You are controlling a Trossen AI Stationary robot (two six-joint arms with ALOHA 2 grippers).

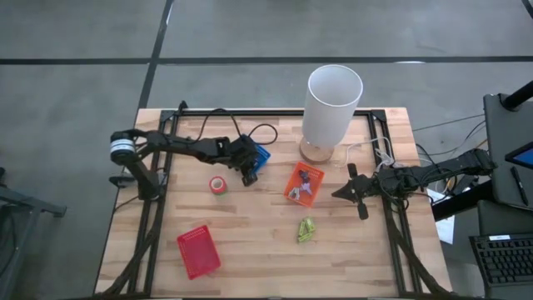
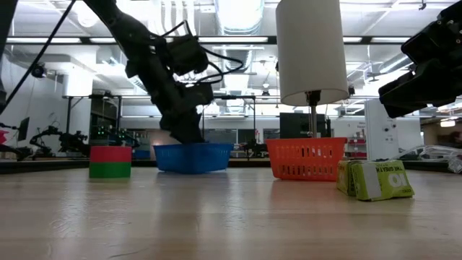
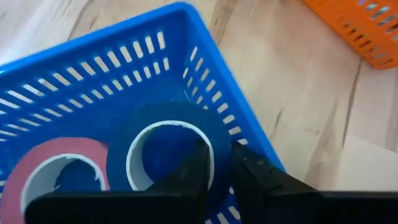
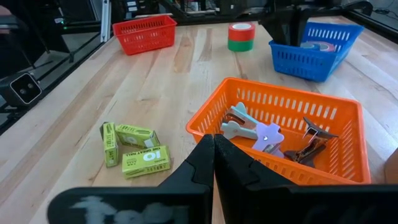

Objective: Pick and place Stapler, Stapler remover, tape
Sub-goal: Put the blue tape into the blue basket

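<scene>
Placement of a blue tape roll point(image 3: 177, 146) into the blue basket point(image 3: 93, 68) is judged to be the step in hand: the left tool point(image 3: 214, 171) is lowered inside the basket with its fingers pinched on the roll's wall, one inside the open centre and one outside, beside a pink roll point(image 3: 53, 171) already lying there. The roll should be let down flat onto the basket floor before the fingers are parted, and the tool then lifted straight up so that neither the basket wall nor the pink roll is dragged. A red-and-green roll point(image 1: 218, 185) stands on the surface point(image 1: 258, 242) just beside the basket and is presumably next. The right tool point(image 4: 213, 163) is held with fingers pressed together near the orange basket point(image 4: 348, 158), where staple removers point(image 4: 255, 130) lie. Green boxes point(image 4: 134, 149) carry printing, of which "10" and the brand "THE GREAT WALL" can be read.
</scene>
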